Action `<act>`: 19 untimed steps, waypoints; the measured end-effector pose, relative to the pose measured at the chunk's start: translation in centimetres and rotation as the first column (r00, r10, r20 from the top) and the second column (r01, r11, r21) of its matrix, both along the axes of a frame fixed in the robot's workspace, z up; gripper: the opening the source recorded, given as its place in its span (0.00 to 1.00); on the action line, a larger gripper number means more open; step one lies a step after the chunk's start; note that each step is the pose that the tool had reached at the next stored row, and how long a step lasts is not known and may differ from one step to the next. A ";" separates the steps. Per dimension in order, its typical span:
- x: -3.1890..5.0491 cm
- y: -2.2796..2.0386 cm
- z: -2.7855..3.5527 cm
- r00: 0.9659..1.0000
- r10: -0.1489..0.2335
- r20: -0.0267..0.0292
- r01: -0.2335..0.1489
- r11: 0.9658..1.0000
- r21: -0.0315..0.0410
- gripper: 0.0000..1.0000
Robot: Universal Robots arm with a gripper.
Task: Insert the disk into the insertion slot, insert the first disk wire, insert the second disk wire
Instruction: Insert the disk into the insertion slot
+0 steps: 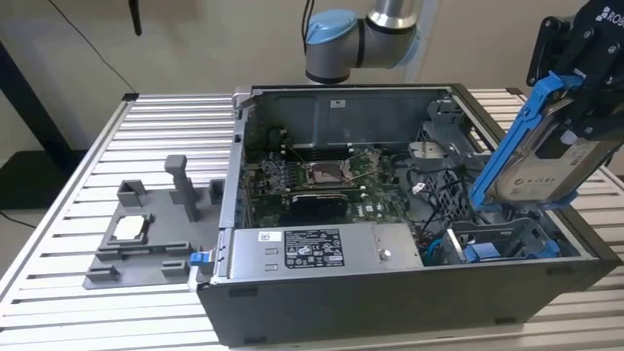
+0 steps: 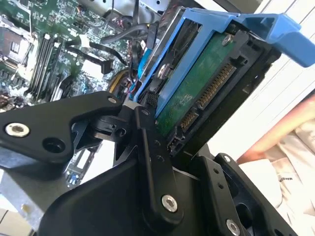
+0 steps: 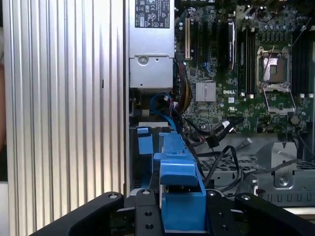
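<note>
My gripper [image 1: 577, 121] is shut on the disk [image 1: 542, 170], a silver drive with a white label in a bright blue carrier frame [image 1: 502, 150]. It hangs tilted, its lower end just above the insertion slot [image 1: 499, 235], a dark grey bay with blue tabs at the case's front corner on the exterior view's right. In the second wrist view the disk's green circuit board [image 2: 197, 93] shows between my black fingers [image 2: 150, 132]. The first wrist view has the blue carrier [image 3: 179, 189] over the slot [image 3: 146, 169]. Loose black wires [image 3: 221, 133] with connectors lie beside the slot.
The open computer case [image 1: 390, 300] stands on a slatted metal table [image 1: 156, 131]. Inside are the motherboard [image 1: 322, 179] with its processor socket and a grey power supply [image 1: 312, 248]. A grey fixture [image 1: 146, 234] holding a small silver chip sits to the exterior view's left.
</note>
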State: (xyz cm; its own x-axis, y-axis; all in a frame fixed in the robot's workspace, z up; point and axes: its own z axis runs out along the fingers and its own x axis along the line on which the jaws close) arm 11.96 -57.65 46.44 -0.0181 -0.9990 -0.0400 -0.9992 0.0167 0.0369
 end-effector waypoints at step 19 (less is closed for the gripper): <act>0.03 -0.84 -3.01 1.000 0.000 -0.003 0.000 1.000 0.000 0.33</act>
State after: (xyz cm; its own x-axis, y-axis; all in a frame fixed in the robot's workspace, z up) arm 11.99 -58.49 43.43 -0.0183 -0.9990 -0.0400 -0.9991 0.0167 0.0395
